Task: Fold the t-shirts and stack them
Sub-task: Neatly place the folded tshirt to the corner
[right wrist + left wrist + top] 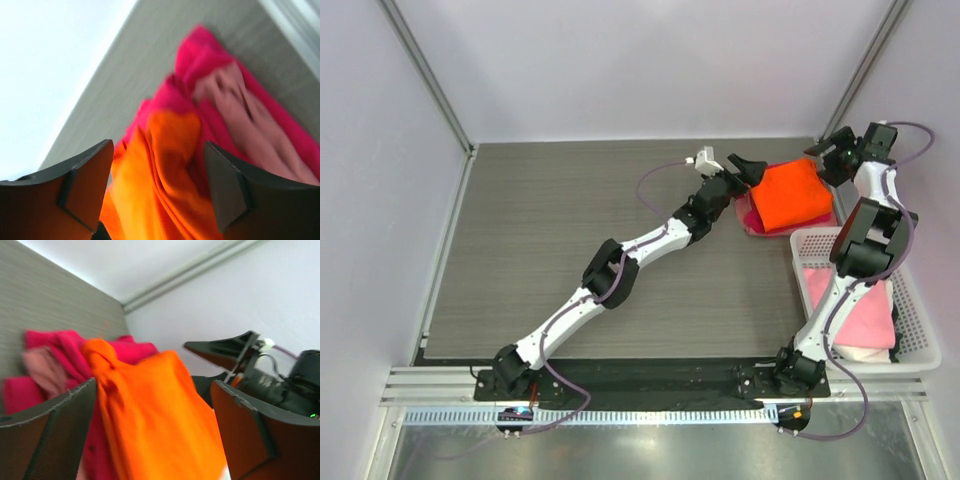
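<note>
A folded bright orange t-shirt point(790, 194) lies on a magenta-red t-shirt point(751, 219) at the back right of the table. A pale pink shirt point(250, 115) shows in the folds of the magenta one. My left gripper point(747, 172) is open at the orange shirt's left edge. My right gripper point(826, 162) is open at its right edge. In the left wrist view the orange shirt point(160, 410) lies between the spread fingers point(50, 440). In the right wrist view it point(160, 175) does too. Neither gripper holds cloth. More pale pink shirts point(866, 320) lie in the basket.
A white plastic lattice basket point(918, 320) stands at the right edge, just in front of the stack. The enclosure's pale walls and corner posts point(865, 70) stand close behind the stack. The grey wood-grain table point(570, 220) stretches to the left.
</note>
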